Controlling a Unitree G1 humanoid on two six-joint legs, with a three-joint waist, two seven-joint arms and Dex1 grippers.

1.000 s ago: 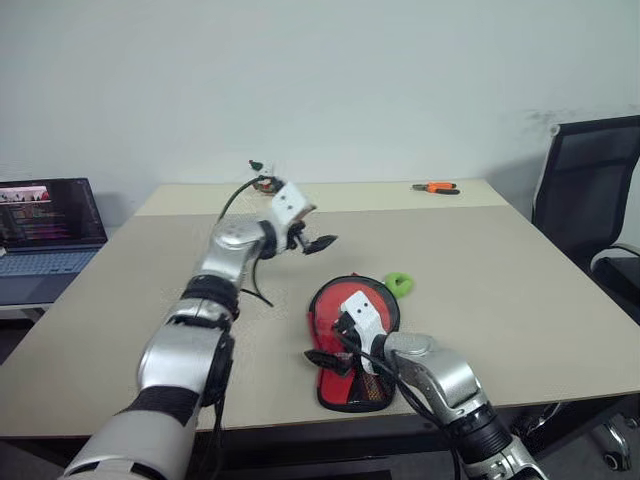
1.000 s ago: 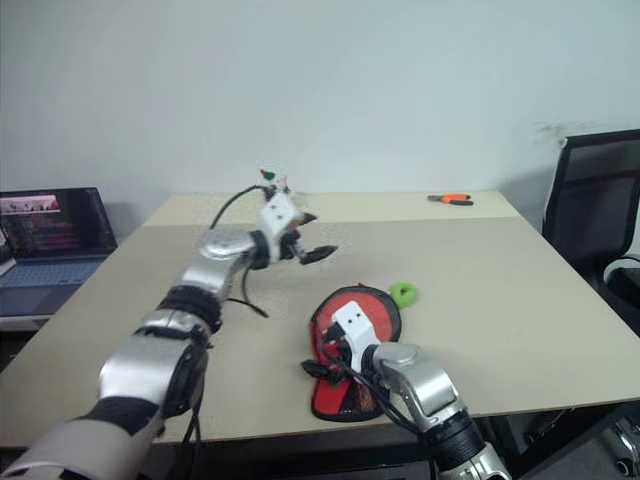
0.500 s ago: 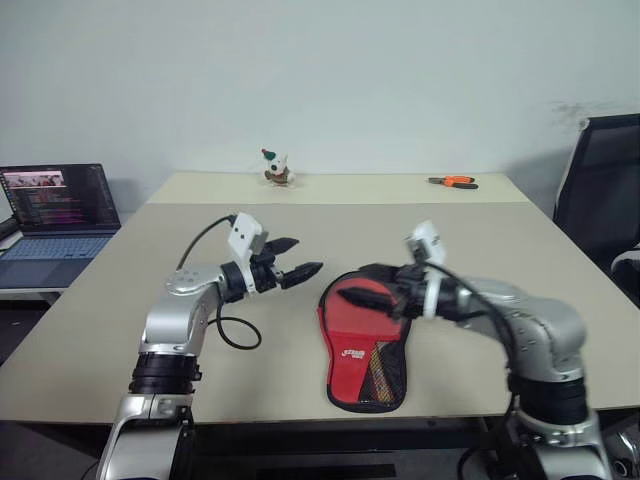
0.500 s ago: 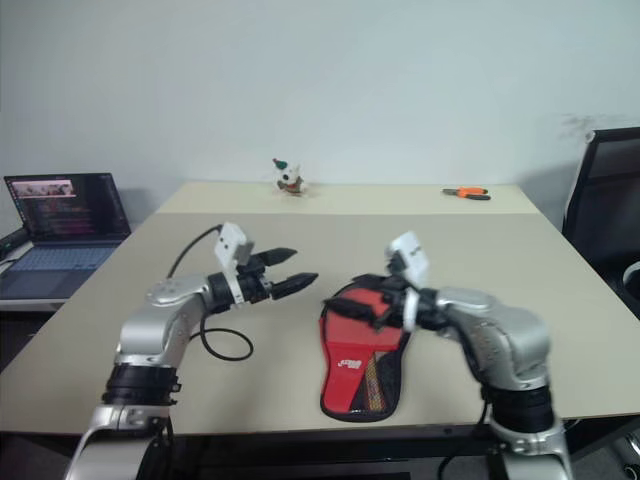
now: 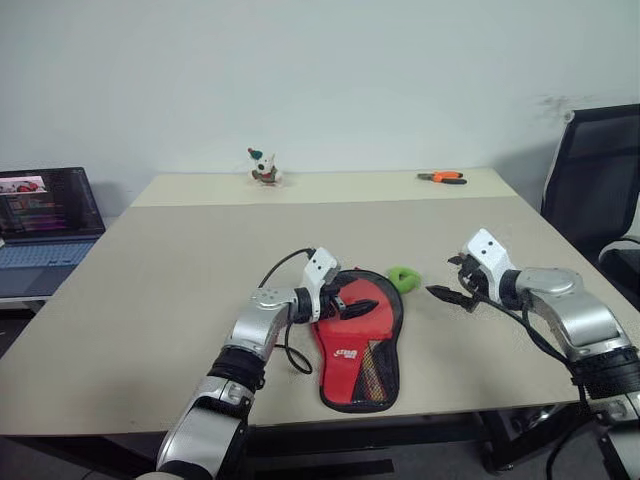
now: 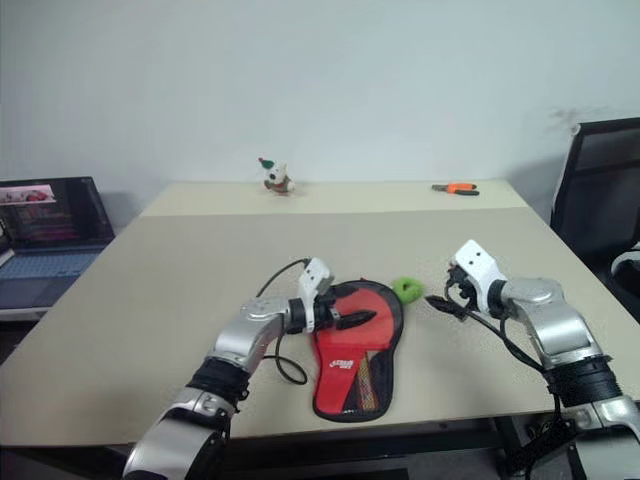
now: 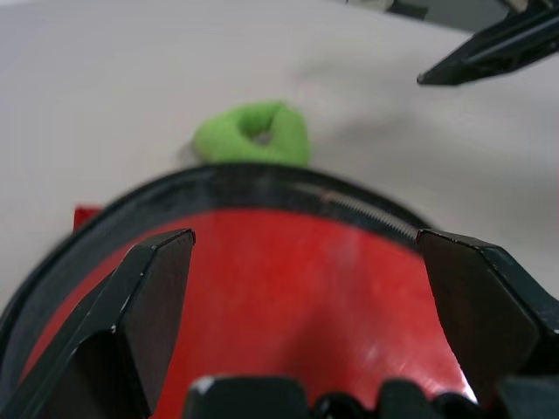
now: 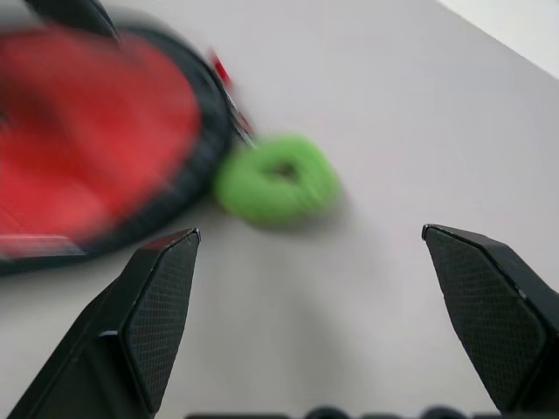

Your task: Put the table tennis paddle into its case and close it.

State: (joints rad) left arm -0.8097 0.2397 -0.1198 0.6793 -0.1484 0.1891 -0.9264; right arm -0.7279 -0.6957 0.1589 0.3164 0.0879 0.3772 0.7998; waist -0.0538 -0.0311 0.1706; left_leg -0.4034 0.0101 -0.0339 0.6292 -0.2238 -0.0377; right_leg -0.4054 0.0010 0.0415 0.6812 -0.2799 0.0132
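Red-faced flat paddle (image 5: 352,322) in soft black fabric case (image 5: 392,350): stiff, light. L gripper (image 5: 352,308) over it, R gripper (image 5: 452,292) at 3 o'clock; fingers wide, empty. Pinch limp flap at zip edge.

Bare table (image 5: 180,290) left of case (image 5: 385,375)

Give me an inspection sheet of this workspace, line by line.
Surface: beige table, two-tone top.
Job's things: red table tennis paddle lying in the open black case near the front edge; green ring beside the case.
Clutter: small toy figure and orange pliers at the far edge.
Hands: left hand open over the paddle's face; right hand open, in the air to the right of the ring, holding nothing.
Cables: black cable looping from the left wrist.
Surroundings: open laptop at left, black office chair at right, plain wall.
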